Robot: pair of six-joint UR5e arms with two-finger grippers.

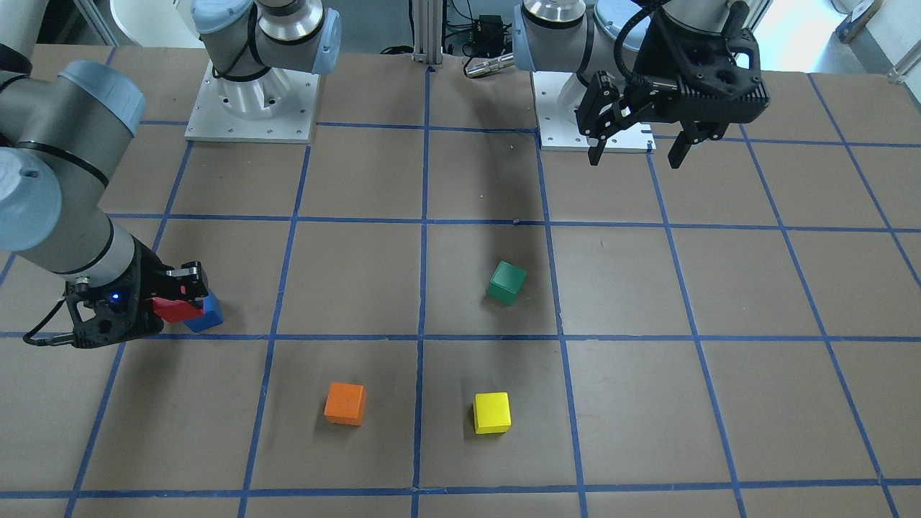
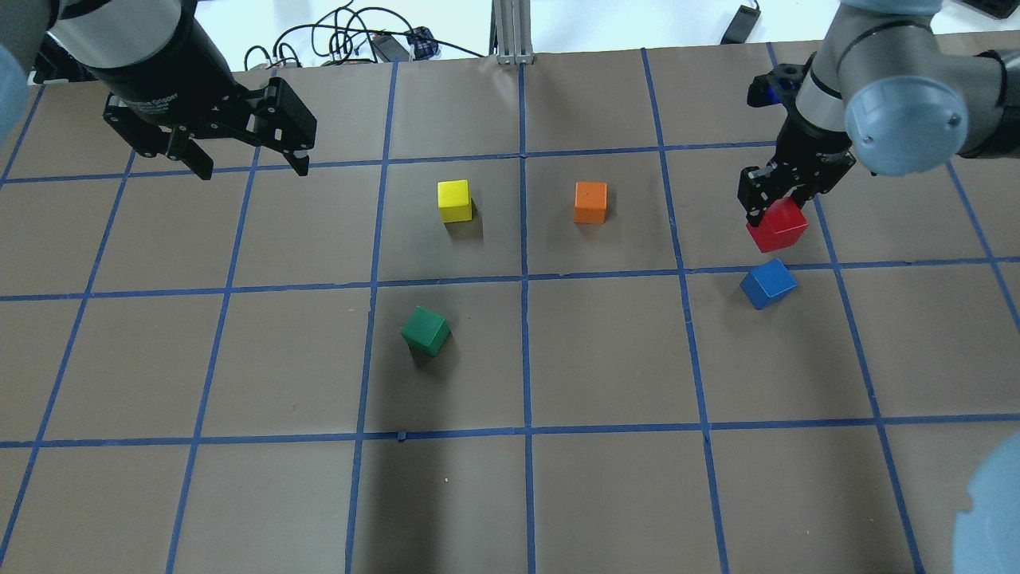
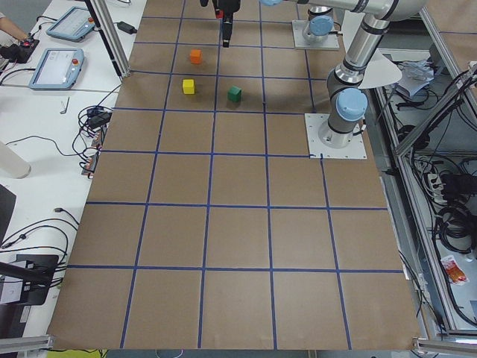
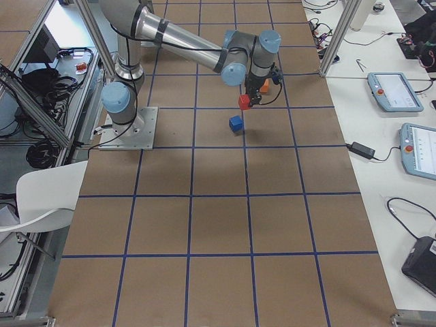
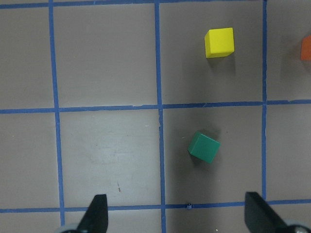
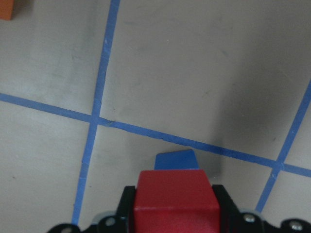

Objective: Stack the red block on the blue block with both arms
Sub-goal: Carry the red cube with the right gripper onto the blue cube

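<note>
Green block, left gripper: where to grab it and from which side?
From straight above, jaws on two opposite side faces of the green block. It lies flat but turned at an angle to the tape lines, so the open left gripper likely needs a wrist turn to meet faces, not corners.

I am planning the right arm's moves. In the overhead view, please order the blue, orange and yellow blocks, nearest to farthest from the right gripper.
1. Blue block: close to the right gripper, toward the robot.
2. Orange block: right of the centre line.
3. Yellow block: left of the centre line.
</note>
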